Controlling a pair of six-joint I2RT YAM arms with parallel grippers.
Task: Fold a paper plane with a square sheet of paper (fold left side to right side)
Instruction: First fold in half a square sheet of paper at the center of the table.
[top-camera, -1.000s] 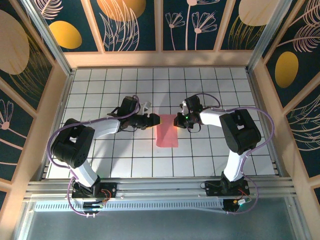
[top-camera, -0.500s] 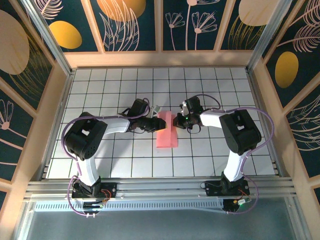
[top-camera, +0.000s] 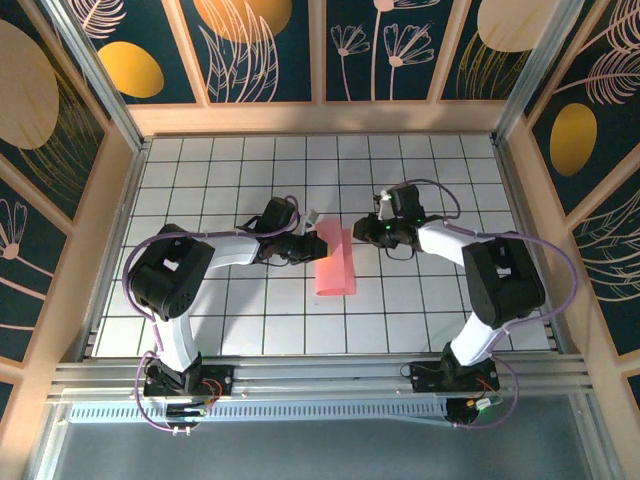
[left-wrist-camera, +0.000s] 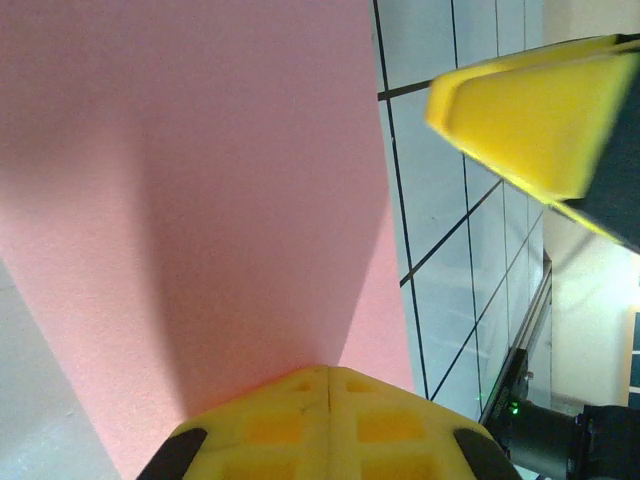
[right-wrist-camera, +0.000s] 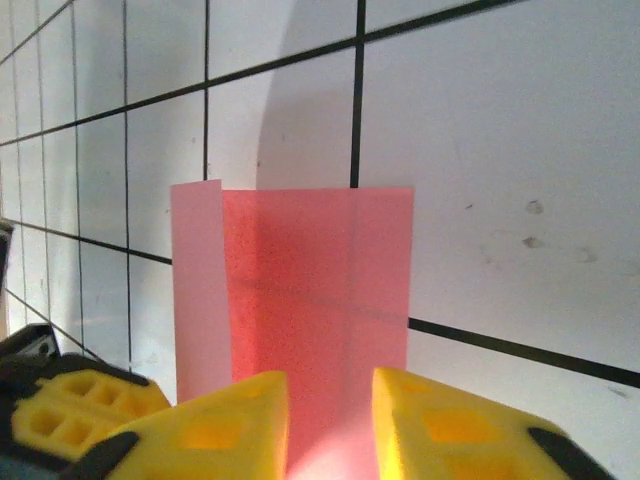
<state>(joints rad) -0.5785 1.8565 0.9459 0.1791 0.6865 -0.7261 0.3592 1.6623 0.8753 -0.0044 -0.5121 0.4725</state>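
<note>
Left claw (left-wrist-camera: 328, 375) first: the two yellow waffle-pattern pads are pressed flat together, and they meet right where the salmon-pink square sheet of paper (left-wrist-camera: 200, 200) runs into them. So it's pressing down on the sheet. In the overhead view the left claw (top-camera: 308, 243) sits at the sheet's left side, up near its far corner, and that side looks lifted a bit off the tiles.

Right claw (right-wrist-camera: 330, 400) is a different story. Its yellow fingers stand apart with a clear gap, and the pink paper shows in that gap, with no grip on it that I can see. From above, the right claw (top-camera: 372, 232) is just off the sheet's far right corner.

The sheet (top-camera: 335, 265) itself lies roughly mid-worktop as a narrow upright rectangle, long sides running from the far edge toward the near edge. Through the right wrist camera the sheet (right-wrist-camera: 310, 270) reads as thin matte paper, plain, with sharp square corners. A paler strip runs down its left side and the rest is a deeper pink, with faint tile lines showing through it.

The worktop (top-camera: 220, 160) is white square tiles with dark grid lines, and up close the worktop (right-wrist-camera: 500, 150) has a few small scuff marks.
</note>
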